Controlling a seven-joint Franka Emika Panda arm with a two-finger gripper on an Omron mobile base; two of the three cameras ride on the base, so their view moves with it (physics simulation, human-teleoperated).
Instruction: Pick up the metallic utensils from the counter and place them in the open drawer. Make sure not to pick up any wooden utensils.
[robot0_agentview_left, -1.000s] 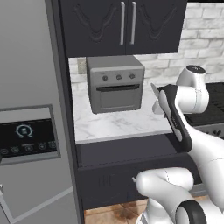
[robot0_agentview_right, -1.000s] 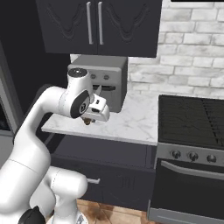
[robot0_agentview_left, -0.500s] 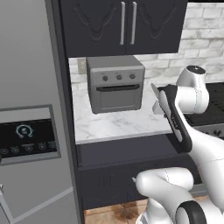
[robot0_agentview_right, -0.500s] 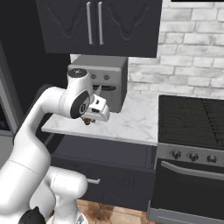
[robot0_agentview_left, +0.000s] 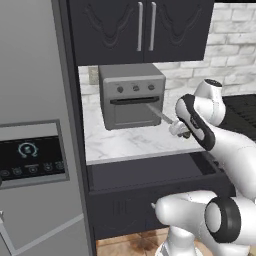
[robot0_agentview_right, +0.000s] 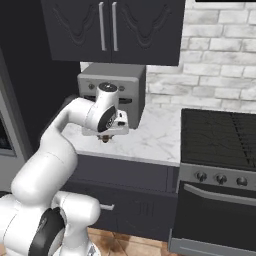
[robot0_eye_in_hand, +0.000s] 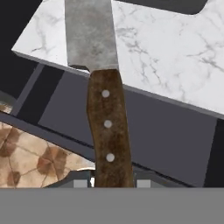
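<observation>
gripper (robot0_eye_in_hand: 113, 183) is clamping the knife (robot0_eye_in_hand: 105, 109) by its brown handle, blade pointing in over the counter (robot0_eye_in_hand: 175, 48) toward the toaster oven; letting go from this height is risking a bounce out onto the floor

white rounded arm (robot0_agentview_right: 55, 145), dark joints

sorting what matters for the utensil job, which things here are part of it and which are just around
Part of the job:
- knife, brown handle clamped in the jaws of the gripper, blade pointing ahead
- open drawer, below the counter
- marble counter

Just around:
- toaster oven on the counter
- stove
- fridge
- upper cabinets
</observation>
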